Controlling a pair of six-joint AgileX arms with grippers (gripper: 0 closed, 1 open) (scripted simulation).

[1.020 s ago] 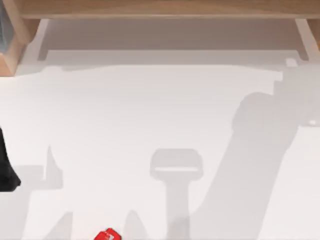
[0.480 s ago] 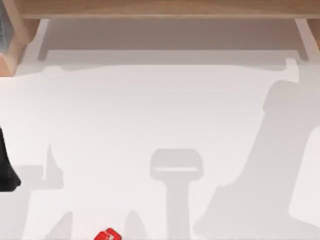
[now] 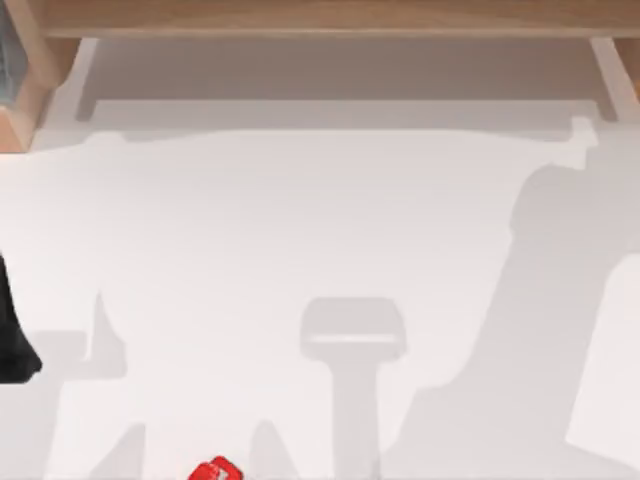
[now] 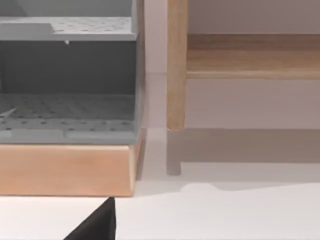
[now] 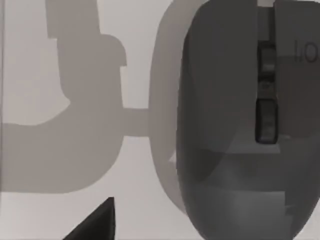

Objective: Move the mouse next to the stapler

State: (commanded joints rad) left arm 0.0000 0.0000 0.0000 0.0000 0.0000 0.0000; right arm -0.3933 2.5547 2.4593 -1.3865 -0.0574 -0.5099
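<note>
top view: the white table (image 3: 300, 220) carries broad arm shadows, the largest at about 4 o'clock. a small red object (image 3: 215, 471), which may be the stapler, peeks in at roughly 7 o'clock on the near edge; too little shows to be sure. a dark shape (image 3: 14, 335) sits at 9 o'clock on the left edge, and a wooden shelf (image 3: 320, 18) runs along 12 o'clock.

left wrist view: a grey perforated tray (image 4: 67, 80) rests on a wooden block (image 4: 67, 167), just beside a wooden post (image 4: 177, 65). whether the left gripper is clenched or released, i cannot tell.

right wrist view: the mouse (image 5: 245, 120) lies close below the camera on the table, dark grey, its scroll wheel (image 5: 266, 62) along the centre line. the right gripper's jaw state i cannot tell either.

handling, as a judgement: the mouse looks light, rigid and smooth-shelled, so likely slippery on its domed top. the flatter flanks, either side of the wheel line near mid-body, seem the safest place to pinch; gripping the curved back risks it squirting out.
</note>
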